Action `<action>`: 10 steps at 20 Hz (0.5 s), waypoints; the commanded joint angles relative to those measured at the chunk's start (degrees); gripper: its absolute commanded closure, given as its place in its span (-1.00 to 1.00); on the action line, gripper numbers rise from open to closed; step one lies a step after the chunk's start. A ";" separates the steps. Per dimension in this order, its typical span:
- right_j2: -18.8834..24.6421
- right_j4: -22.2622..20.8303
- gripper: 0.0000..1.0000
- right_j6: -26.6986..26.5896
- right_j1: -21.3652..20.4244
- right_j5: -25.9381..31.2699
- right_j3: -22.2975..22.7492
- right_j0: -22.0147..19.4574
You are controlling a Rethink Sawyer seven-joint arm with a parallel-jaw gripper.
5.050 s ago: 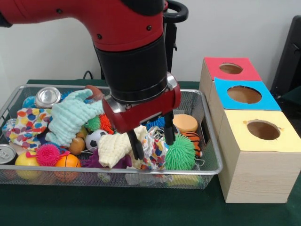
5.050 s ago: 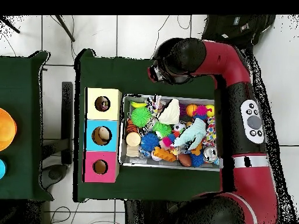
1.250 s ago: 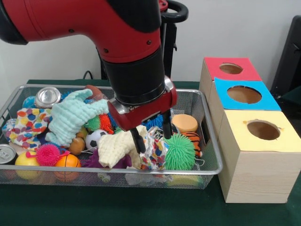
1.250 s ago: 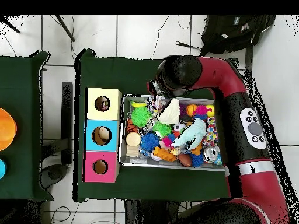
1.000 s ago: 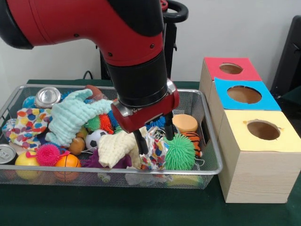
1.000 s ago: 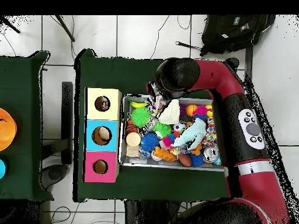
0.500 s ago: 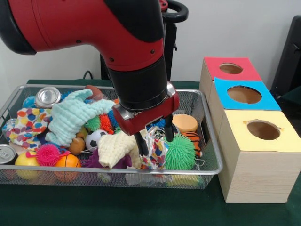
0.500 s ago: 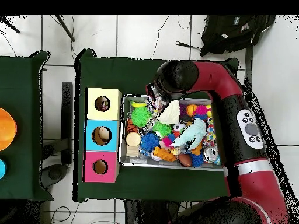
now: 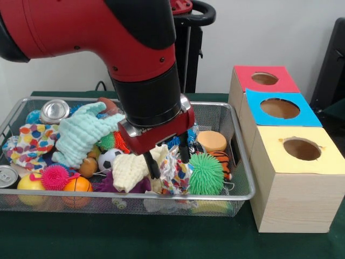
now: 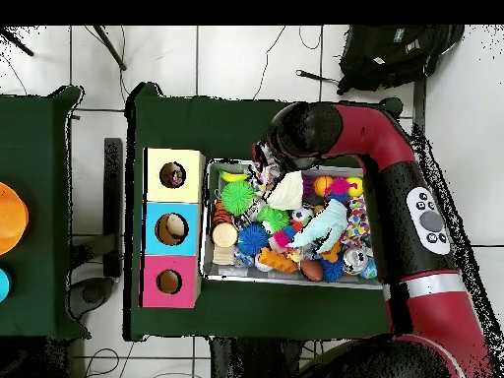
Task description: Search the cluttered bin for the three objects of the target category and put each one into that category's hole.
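Reaching: gripper [image 9: 166, 157] hangs over the patterned cloth [image 9: 175, 171] near the bin's front rim, fingers spread, nothing between them.
Target thing: which category is wanted cannot be told; the patterned cloth lies between the yellow cloth [image 9: 131, 169] and the green spiky ball [image 9: 207, 174].
Bin: wire bin [image 9: 245, 183] is crowded edge to edge; mint cloth [image 9: 82, 134] is draped toward the back left corner.
Holes: yellow box [image 9: 299, 183], blue box [image 9: 280, 110] and red box [image 9: 264, 79] stand just beside the bin's right edge.
Doing it well: come straight down, straddle only a raised fold, and keep the fingertips clear of the ball and the yellow cloth.
Risk: loose fabric could drag neighbours up with it.
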 commanded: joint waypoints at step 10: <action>-2.76 -4.48 -1.00 -10.85 2.04 -1.48 6.65 -2.33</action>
